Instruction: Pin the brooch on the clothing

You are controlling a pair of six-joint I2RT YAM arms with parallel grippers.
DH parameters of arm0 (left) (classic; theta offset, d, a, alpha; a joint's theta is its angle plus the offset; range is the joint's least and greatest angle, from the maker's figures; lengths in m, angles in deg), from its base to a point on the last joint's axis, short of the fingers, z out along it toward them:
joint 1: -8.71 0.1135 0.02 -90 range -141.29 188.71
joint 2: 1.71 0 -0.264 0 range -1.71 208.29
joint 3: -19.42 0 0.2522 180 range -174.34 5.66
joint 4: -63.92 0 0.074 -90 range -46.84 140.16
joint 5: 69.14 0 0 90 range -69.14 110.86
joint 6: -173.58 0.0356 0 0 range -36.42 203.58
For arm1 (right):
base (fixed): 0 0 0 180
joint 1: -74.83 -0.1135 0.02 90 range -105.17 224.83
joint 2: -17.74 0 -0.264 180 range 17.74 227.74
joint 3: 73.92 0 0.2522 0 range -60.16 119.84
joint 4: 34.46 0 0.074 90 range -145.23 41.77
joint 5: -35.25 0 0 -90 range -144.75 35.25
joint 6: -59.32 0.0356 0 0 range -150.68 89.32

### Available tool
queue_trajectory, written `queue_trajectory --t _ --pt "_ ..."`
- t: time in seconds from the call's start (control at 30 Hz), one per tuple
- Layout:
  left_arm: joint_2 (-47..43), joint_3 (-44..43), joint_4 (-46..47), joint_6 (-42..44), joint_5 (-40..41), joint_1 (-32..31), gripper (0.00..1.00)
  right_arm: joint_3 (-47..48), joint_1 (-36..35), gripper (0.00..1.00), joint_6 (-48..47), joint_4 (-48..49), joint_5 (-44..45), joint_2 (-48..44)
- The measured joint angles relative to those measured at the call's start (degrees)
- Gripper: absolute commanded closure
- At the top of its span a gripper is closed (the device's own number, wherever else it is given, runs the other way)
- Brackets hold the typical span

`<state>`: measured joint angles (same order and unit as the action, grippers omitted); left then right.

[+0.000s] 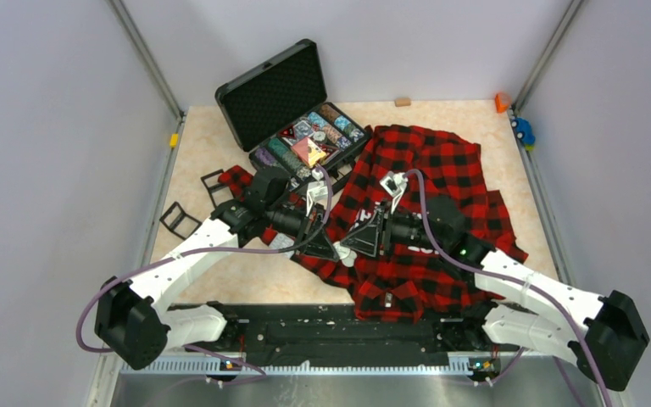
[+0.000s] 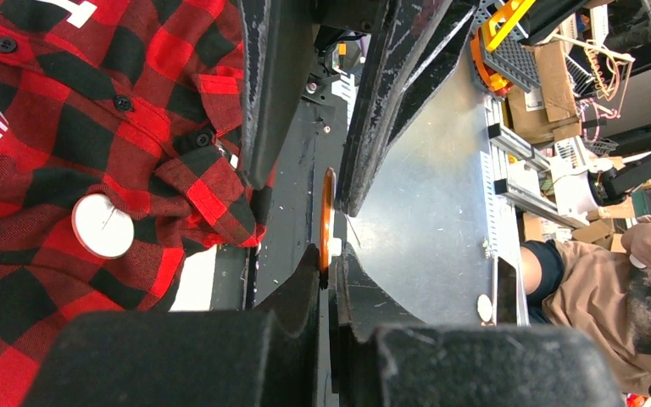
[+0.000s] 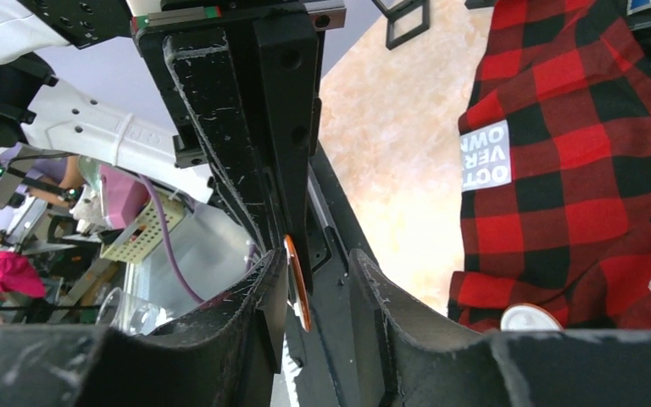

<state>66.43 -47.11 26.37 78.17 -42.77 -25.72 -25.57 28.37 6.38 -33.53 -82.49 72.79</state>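
Brooch [image 2: 327, 203], a white disc with an orange edge, hangs over the edge of the shirt [image 1: 424, 170], pinched by the left gripper [image 2: 329, 254], jaws pressed together; right gripper [image 3: 315, 259] straddles it, jaws apart; regrasp seems in hand; next, right must close squarely without knocking it loose.

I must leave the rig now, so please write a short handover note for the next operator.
Left gripper: shut on the orange-edged brooch, held clear of the shirt.
Right gripper: open, one finger on each side of the brooch.
Shirt: lying on the table, a white round disc on it.
Done: brooch is in hand.
Left: pin it onto the shirt.
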Motion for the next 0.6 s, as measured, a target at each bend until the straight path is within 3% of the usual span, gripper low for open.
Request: queue_trajectory --t 0.2,0.37,0.4,0.43,0.47,0.5,0.6 --pt "0.0 0.0 0.0 0.0 0.1 0.0 1.00 0.0 0.0 0.76 0.7 1.9 -2.7 1.9" --pt "0.0 0.0 0.0 0.0 0.6 0.0 0.97 -0.1 0.0 1.00 1.4 2.9 -4.5 2.5" --pt "0.0 0.0 0.0 0.0 0.6 0.0 0.87 -0.1 0.0 1.00 1.5 3.1 -4.8 2.4" --pt "0.0 0.0 -0.1 0.0 0.7 0.0 0.63 -0.1 0.0 1.00 1.4 3.2 -4.9 2.4" --pt "0.0 0.0 -0.2 -0.2 0.9 0.0 0.46 -0.1 0.0 1.00 1.4 3.2 -4.9 2.4" --pt "0.0 0.0 -0.1 0.2 1.3 0.0 0.36 -0.2 0.0 1.00 1.6 3.4 -4.5 2.4" --pt "-0.5 0.0 -0.2 -0.1 4.4 0.0 0.30 -1.8 0.0 1.00 2.6 5.8 -2.2 1.8"
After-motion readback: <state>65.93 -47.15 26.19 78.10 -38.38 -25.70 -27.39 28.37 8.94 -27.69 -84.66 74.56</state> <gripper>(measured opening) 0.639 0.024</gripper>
